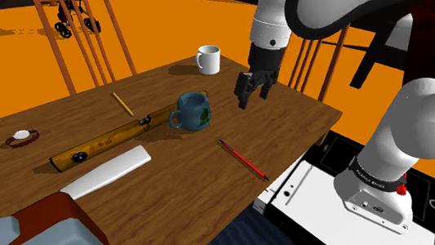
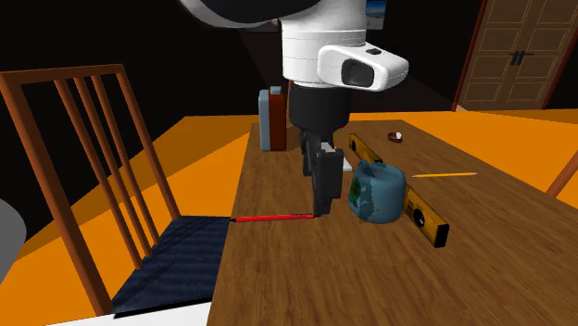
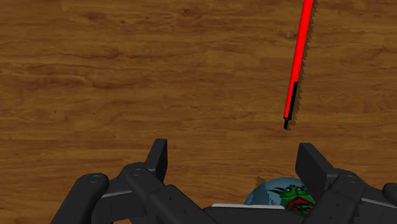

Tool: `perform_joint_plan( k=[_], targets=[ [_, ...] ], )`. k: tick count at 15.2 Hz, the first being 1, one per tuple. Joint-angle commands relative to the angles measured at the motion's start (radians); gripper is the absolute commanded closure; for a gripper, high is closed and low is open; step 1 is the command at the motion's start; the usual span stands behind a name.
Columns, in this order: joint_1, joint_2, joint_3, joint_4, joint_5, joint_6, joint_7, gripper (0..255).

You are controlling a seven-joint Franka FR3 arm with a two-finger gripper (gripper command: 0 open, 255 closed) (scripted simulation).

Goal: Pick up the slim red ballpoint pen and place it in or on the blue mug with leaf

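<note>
- We list a brown wooden table (image 1: 174,200) (image 2: 306,278) (image 3: 127,76) with a plank-grain top, bearing all the items below.
- One white robot arm with dark joints (image 1: 319,1) (image 2: 315,46) reaches over the table's right end in the shoulder view.
- One slatted brown wooden chair (image 1: 85,40) stands at the table's far side, and another (image 2: 83,176) at the second exterior view's left.
- One grey-blue and red-brown boxy object (image 1: 39,241) (image 2: 272,116) sits at the shoulder view's near left.
- One long wooden spirit level (image 1: 107,142) (image 2: 424,218) lies left of the mug in the shoulder view, its end just beside the mug.
- One flat white elongated object (image 1: 110,170) lies nearer than the level.
- One all-black two-finger gripper (image 1: 253,98) (image 2: 322,209) (image 3: 235,162) hovers above the table, right of the blue mug in the shoulder view. Its fingers are spread apart and hold nothing.
- One blue mug with a green leaf motif (image 1: 193,112) (image 2: 378,193) (image 3: 286,194) stands upright at mid-table.
- One plain white mug (image 1: 209,59) stands at the far edge.
- One slim red ballpoint pen with a black tip (image 1: 242,159) (image 2: 273,218) (image 3: 298,63) lies flat on the table, nearer and right of the blue mug in the shoulder view, apart from it and untouched by the fingers.
- One yellow pencil (image 1: 122,104) (image 2: 445,173) lies beyond the level.
- One small round brown-and-white item (image 1: 21,138) (image 2: 396,138) lies at the shoulder view's far left.
</note>
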Motion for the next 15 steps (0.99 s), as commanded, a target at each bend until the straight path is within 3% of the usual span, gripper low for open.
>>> perform_joint_plan(
  k=[1, 7, 15],
  targets=[
    [0.005, 0.065, 0.048, 0.007, 0.006, 0.071, 0.045, 0],
    [-0.006, 0.276, 0.191, 0.064, -0.043, 0.248, 0.208, 0],
    [-0.019, 0.378, 0.226, 0.038, -0.082, 0.372, 0.248, 0]
  ],
)
